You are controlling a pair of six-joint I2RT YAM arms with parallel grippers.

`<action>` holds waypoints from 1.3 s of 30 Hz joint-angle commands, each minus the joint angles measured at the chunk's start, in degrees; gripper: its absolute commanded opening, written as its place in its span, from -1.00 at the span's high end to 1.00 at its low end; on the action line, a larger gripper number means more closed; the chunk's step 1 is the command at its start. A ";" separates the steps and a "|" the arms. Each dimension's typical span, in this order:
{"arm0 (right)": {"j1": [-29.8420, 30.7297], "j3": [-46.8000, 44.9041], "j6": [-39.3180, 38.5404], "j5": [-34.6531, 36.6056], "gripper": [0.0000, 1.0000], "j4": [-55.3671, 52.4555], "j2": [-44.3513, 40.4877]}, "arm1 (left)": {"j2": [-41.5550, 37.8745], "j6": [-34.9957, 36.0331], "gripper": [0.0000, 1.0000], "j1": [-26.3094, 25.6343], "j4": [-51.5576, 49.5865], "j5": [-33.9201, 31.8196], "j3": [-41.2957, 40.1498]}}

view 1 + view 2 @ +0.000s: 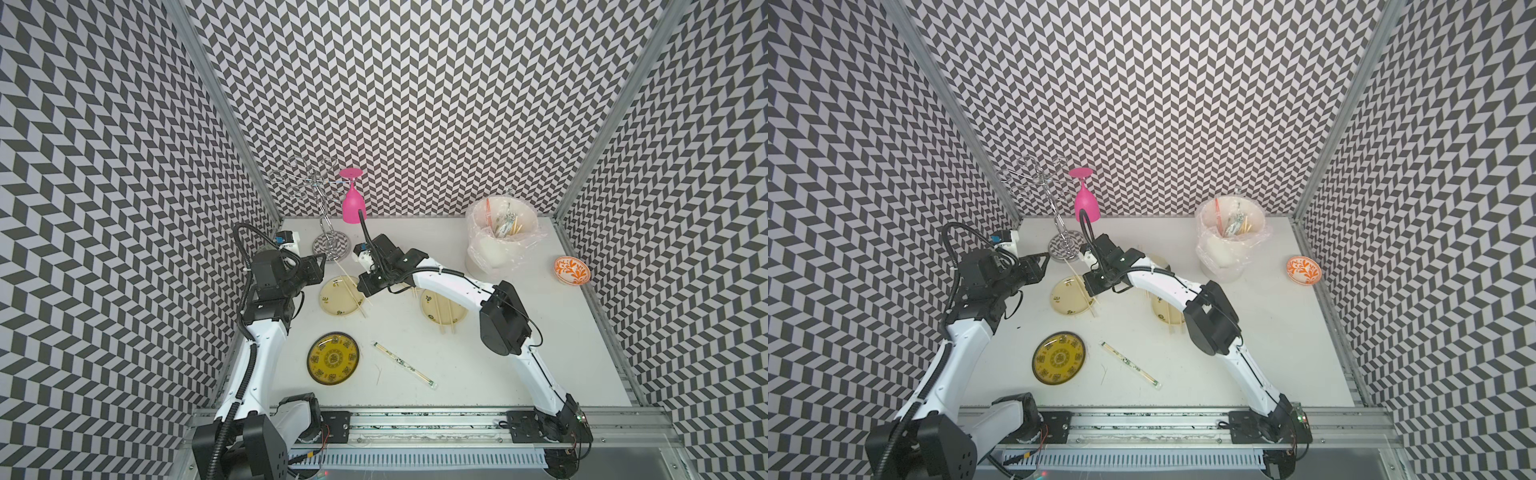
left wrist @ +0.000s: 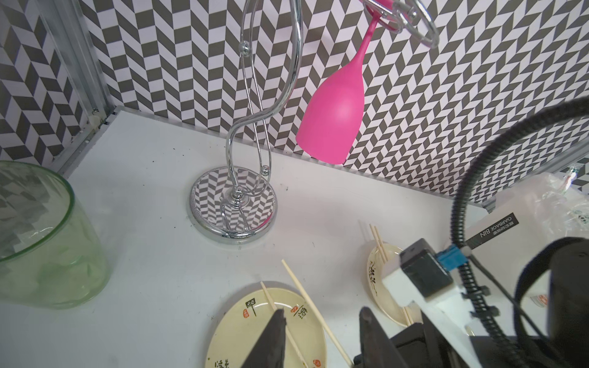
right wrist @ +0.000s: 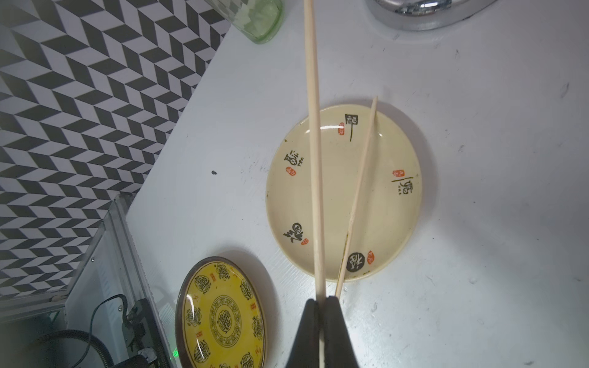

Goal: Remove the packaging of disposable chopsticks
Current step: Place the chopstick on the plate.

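The right gripper (image 3: 322, 302) is pinched tight on the end of one bare stick (image 3: 314, 143), which runs out over the cream plate (image 3: 392, 223) and past its far rim toward the rack (image 1: 331, 246); whether it touches the plate I cannot tell. A second stick (image 3: 360, 191) lies slanted on that plate, its near end just beside the gripper tips. The left gripper (image 2: 322, 337) hangs over the same plate from the other side, fingers (image 2: 274, 334) apart and holding nothing. Nearer the front, in both top views, one sleeve (image 1: 403, 365) (image 1: 1130, 365) with its pair (image 1: 424, 377) inside lies slanted on the table (image 1: 478, 374), near the yellow plate (image 1: 333, 358). Under the right arm sits another cream plate (image 1: 459, 318) with bare sticks (image 1: 439, 320) across it. At the back, crumpled sleeves (image 1: 505, 226), one printed red-orange, stick up in the bagged bin (image 1: 494, 253). A pink glass (image 1: 351, 203) hangs upside down from the rack, and an orange bowl (image 1: 571, 270) sits well apart by the right wall. A green glass (image 2: 41, 239) stands on the table near the rack
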 commanded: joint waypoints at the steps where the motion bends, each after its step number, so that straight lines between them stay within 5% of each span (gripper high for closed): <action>1: -0.06 0.84 1.85 -1.03 1.00 3.12 2.15 | -0.94 -0.51 0.22 0.12 1.90 1.35 -0.42; 39: -0.43 7.58 6.07 -1.17 0.96 0.19 10.72 | -1.33 -0.50 0.22 0.10 1.88 1.60 -0.59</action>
